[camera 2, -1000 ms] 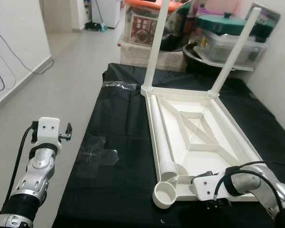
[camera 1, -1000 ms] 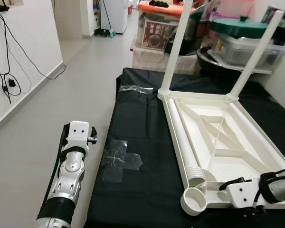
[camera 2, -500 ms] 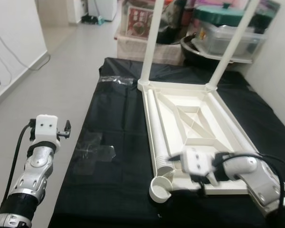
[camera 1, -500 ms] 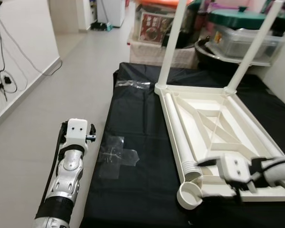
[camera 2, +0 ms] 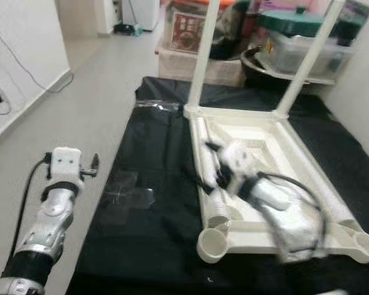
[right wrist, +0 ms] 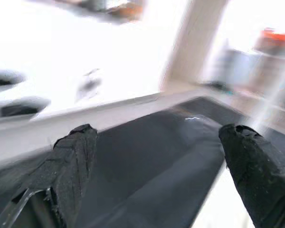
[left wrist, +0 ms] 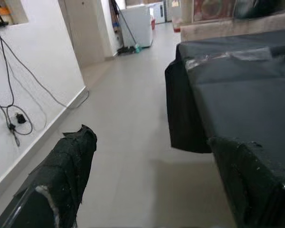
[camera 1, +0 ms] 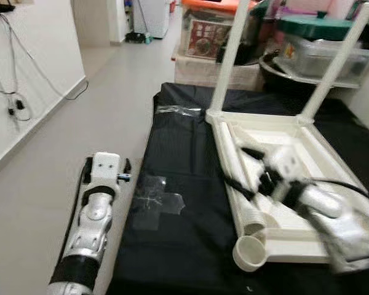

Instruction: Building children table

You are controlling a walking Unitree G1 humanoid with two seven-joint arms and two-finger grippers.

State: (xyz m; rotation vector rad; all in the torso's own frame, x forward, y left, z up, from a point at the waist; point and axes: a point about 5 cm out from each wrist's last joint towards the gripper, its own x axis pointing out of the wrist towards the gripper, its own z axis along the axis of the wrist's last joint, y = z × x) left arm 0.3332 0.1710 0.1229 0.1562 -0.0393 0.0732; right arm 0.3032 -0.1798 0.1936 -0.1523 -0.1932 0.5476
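A white plastic children's table (camera 1: pixel 307 236) lies upside down on a black cloth (camera 1: pixel 178 160). Two white legs (camera 1: pixel 230 55) (camera 1: pixel 335 61) stand upright in its far corners. A third, loose leg (camera 1: pixel 250 213) lies inside the table along its left rail, ribbed end toward me. The near-left corner socket (camera 1: pixel 249 253) holds nothing. My right gripper (camera 1: pixel 241 169), blurred, hovers open just above the middle of the loose leg, fingers (right wrist: pixel 73 161) wide apart. To the left of the cloth, over the floor, my left gripper (left wrist: pixel 152 175) is held open with nothing in it.
Patches of clear tape (camera 1: pixel 157 203) stick to the cloth left of the table. Storage boxes and a green-lidded tub (camera 1: pixel 323 43) crowd the far end. Tiled floor (camera 1: pixel 111 104) runs along the left, with a white wall and hanging cables (camera 1: pixel 15 107).
My right arm has swung from the table's near-right corner up and to the left, over the loose leg. The left arm has stayed put. The camera has shifted slightly.
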